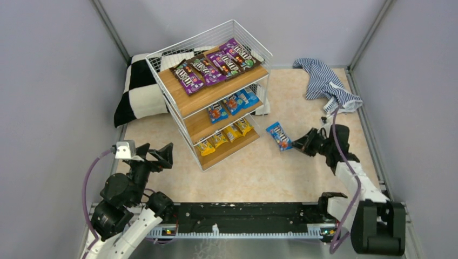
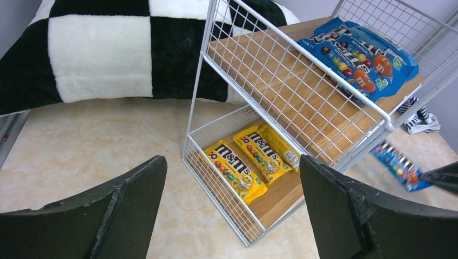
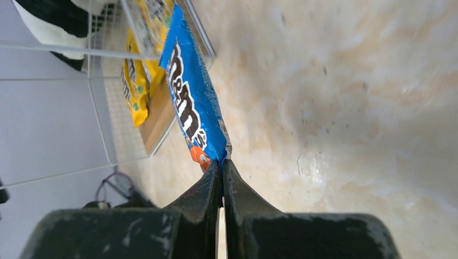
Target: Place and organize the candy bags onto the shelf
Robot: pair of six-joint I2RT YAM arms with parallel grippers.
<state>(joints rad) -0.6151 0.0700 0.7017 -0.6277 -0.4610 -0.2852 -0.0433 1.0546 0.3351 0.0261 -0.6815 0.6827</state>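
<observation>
The shelf [image 1: 170,99] stands at the table's back centre. It has purple candy bags [image 1: 216,65] on the top board, blue candy bags [image 1: 233,102] on the middle one and yellow candy bags [image 1: 224,137] on the bottom one. My right gripper [image 1: 300,143] is shut on the end of a blue candy bag [image 1: 279,135], held right of the shelf; the bag [image 3: 189,102] shows in the right wrist view as a narrow strip from the jaws [image 3: 222,164] upward. My left gripper [image 1: 162,155] is open and empty, left of the shelf's front. Its wrist view shows the yellow bags [image 2: 246,162] and the blue bags [image 2: 359,54].
A black-and-white checkered cushion [image 1: 137,94] lies behind and left of the shelf. A blue-white striped cloth [image 1: 324,83] lies at the back right. Grey walls close in both sides.
</observation>
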